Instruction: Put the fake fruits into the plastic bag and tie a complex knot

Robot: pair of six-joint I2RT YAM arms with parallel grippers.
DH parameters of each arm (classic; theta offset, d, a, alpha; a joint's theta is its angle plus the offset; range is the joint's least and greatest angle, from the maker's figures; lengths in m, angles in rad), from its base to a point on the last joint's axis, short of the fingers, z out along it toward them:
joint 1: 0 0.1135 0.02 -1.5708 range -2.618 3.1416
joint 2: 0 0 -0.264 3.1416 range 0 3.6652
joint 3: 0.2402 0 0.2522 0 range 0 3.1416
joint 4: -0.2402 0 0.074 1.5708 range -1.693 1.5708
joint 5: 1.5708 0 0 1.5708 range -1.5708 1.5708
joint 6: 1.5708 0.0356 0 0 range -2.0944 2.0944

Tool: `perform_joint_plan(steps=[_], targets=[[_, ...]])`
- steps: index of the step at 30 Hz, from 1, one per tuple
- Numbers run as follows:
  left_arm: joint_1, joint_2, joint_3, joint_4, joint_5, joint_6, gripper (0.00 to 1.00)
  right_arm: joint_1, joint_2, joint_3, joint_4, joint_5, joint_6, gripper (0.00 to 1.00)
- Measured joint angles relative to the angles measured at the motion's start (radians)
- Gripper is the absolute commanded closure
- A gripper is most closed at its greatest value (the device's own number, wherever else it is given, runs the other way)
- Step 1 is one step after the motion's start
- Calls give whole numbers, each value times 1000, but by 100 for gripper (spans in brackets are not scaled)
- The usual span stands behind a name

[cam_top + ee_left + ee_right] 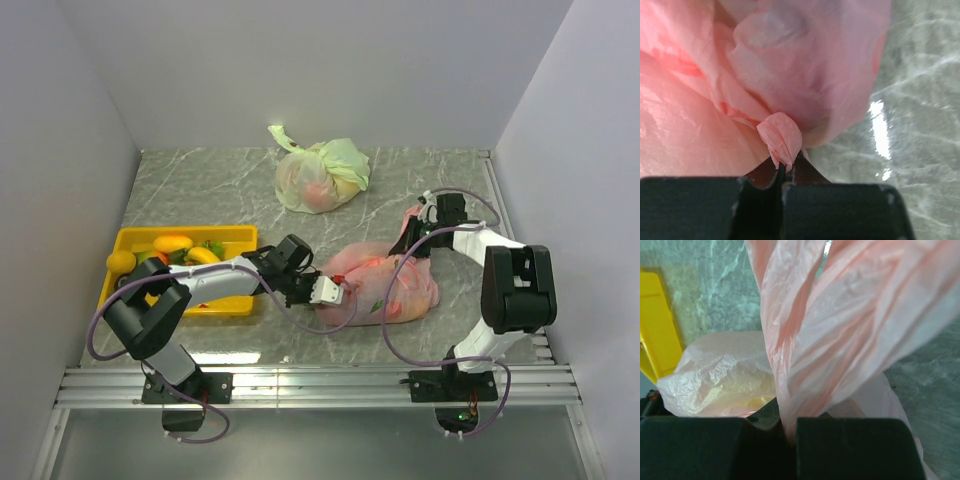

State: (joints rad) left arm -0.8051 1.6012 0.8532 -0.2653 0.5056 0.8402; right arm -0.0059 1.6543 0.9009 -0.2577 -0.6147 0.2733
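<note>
The pink plastic bag [385, 280] lies bulging on the table right of centre, with red fake fruits [392, 306] showing through its film. More fake fruits [172, 243], yellow, orange and green, lie in the yellow tray. My left gripper [334, 291] is at the bag's left end, shut on a small crumpled fold of pink film [782, 135]. My right gripper [414, 232] is at the bag's far right corner, shut on a twisted handle strip [805, 340] that rises from between its jaws. The bag's body [722, 380] shows a yellowish fruit inside.
The yellow tray [236, 234] sits at the left, under my left arm. A pale green-and-white knotted bag [320, 175] rests at the back centre. Walls close the table on the left, back and right. Marbled table surface [920, 125] shows right of the bag.
</note>
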Motion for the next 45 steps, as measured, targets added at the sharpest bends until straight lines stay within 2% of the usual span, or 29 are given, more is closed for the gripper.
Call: perform_joint_plan(steps=[9, 16, 20, 24, 30, 33, 34, 36, 37, 38, 40, 43, 45], targets=[[48, 8, 29, -76, -3, 35, 100, 33, 8, 3, -15, 5, -31, 100], [190, -56, 224, -330, 127, -4, 100, 47, -88, 37, -78, 11, -122, 100], [200, -114, 350, -453, 208, -59, 100, 74, -207, 79, -118, 47, -211, 100], [198, -112, 451, -500, 266, -134, 100, 127, -298, 100, -126, 100, -298, 100], [219, -64, 552, -517, 311, -215, 100, 237, -303, 100, -129, 188, -346, 100], [237, -50, 590, -536, 320, -213, 100, 238, -299, 113, -149, 232, -353, 89], [241, -50, 599, -548, 324, -208, 100, 225, -298, 123, -162, 229, -356, 80], [251, -50, 611, -564, 332, -205, 100, 187, -299, 152, -180, 207, -357, 70], [252, -50, 613, -566, 336, -205, 100, 166, -302, 169, -186, 193, -362, 58], [252, -51, 613, -566, 337, -208, 100, 148, -307, 186, -192, 175, -365, 54], [252, -56, 604, -552, 336, -227, 100, 119, -325, 214, -200, 146, -380, 53], [252, -87, 554, -476, 328, -297, 100, 101, -361, 243, -214, 102, -402, 40], [252, -98, 531, -438, 318, -342, 100, 96, -375, 258, -235, 97, -418, 37]])
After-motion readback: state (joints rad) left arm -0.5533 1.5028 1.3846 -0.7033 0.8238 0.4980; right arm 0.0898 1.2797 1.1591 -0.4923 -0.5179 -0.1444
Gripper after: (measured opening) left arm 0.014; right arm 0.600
